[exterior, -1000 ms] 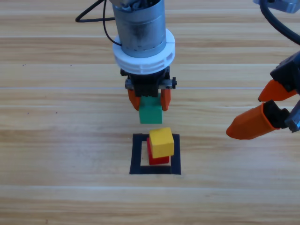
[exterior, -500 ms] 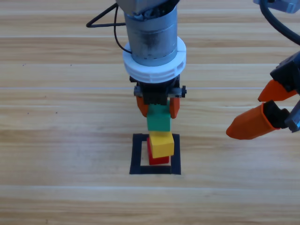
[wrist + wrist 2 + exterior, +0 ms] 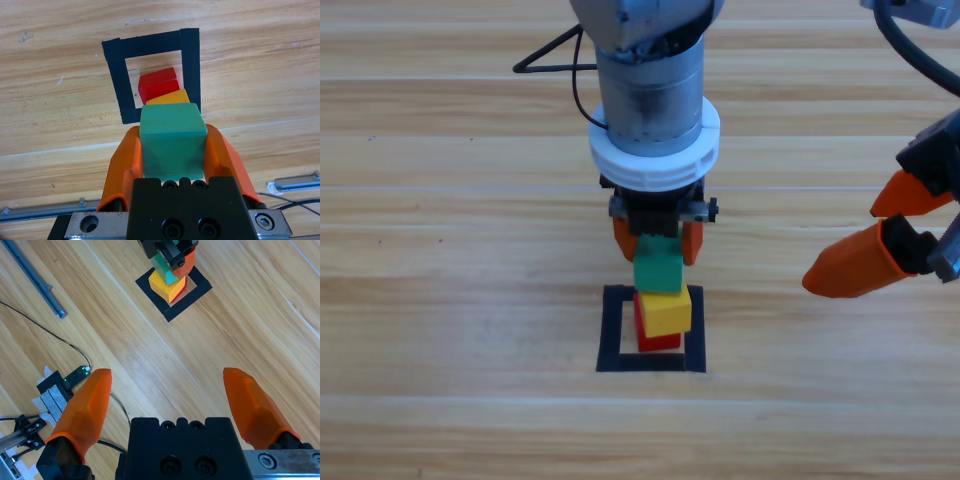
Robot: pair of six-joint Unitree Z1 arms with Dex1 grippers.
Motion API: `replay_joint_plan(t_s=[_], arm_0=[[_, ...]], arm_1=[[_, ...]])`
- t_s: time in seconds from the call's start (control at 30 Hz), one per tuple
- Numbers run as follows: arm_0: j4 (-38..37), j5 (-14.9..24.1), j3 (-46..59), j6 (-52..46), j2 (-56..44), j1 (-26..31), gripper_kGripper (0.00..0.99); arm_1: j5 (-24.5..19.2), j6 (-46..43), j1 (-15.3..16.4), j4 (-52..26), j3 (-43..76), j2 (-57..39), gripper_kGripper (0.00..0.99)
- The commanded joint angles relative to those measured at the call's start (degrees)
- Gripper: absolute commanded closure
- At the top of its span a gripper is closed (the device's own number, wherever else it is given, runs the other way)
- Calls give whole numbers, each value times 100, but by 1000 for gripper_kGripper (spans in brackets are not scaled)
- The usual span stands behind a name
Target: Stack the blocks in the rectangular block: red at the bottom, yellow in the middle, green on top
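Inside the rectangular block (image 3: 615,335), a square of black tape, the red cube (image 3: 660,342) stands with the yellow cube (image 3: 667,312) on top of it. My left gripper (image 3: 658,238) is shut on the green cube (image 3: 658,270), held just above the far edge of the yellow cube. From the left wrist, the green cube (image 3: 172,140) sits between the orange jaws, with the yellow cube (image 3: 167,97) and the red cube (image 3: 157,84) below and the tape square (image 3: 112,75) around them. My right gripper (image 3: 890,235) waits open at the right edge.
Black cables (image 3: 550,60) lie on the table behind the left arm. A metal rail (image 3: 35,277) and a taped wire connector (image 3: 55,387) lie at the table's side in the right wrist view.
The left gripper has carried the green cube toward the tape square, from a little behind the stack to just over the yellow cube. The right arm has held still.
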Motion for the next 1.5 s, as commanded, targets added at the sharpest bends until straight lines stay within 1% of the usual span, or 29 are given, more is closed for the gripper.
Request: replay_joint_plan(t_s=[0.03, 1.5], arm_0=[[42, 83, 95, -12, 275, -94, 990], [42, 127, 122, -127, 380, -225, 988]], arm_1=[[17, 15, -164, -47, 162, 237, 7], [-1, 15, -164, -55, 162, 299, 7]])
